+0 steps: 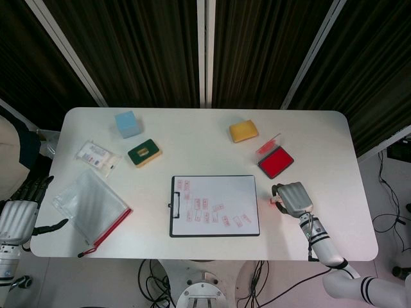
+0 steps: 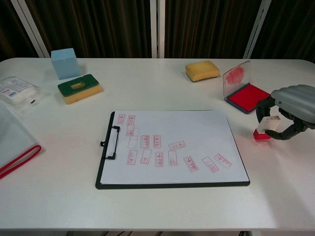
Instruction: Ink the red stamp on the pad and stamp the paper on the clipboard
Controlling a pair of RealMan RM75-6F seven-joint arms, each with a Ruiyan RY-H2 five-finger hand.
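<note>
Right hand (image 2: 290, 110) at the right edge of the chest view, low over the tabletop (image 2: 162, 88), fingers (image 2: 269, 104) curled round the red stamp (image 2: 265, 129). The stamp's red base sits on or just above the tabletop, just right of the clipboard (image 2: 172, 183), with its pale body rising between the fingers. From the head view the same hand (image 1: 294, 197) shows knuckles up at right of centre, the forearm trailing off to the lower right corner.

The ink pad (image 2: 246, 95) lies just above the hand in the chest view, lid tipped up, red surface open. The paper (image 2: 197, 132) on the clipboard already carries a scatter of red prints across its left and lower parts; the upper right of the sheet is bare.

How will the stamp handle? Judging by the look of it: small, light, rigid, a block that will not give under a pinch. The best hold is on the pale upper body, fingers clear of the red base, so the face comes down flat. It looks narrow, so it could tip if pressed off-centre.

The left hand (image 1: 16, 215) hangs at the lower left edge of the head view, off the tabletop, fingers spread and holding nothing, beside the clear pouch (image 1: 91, 205) with the red zip.
</note>
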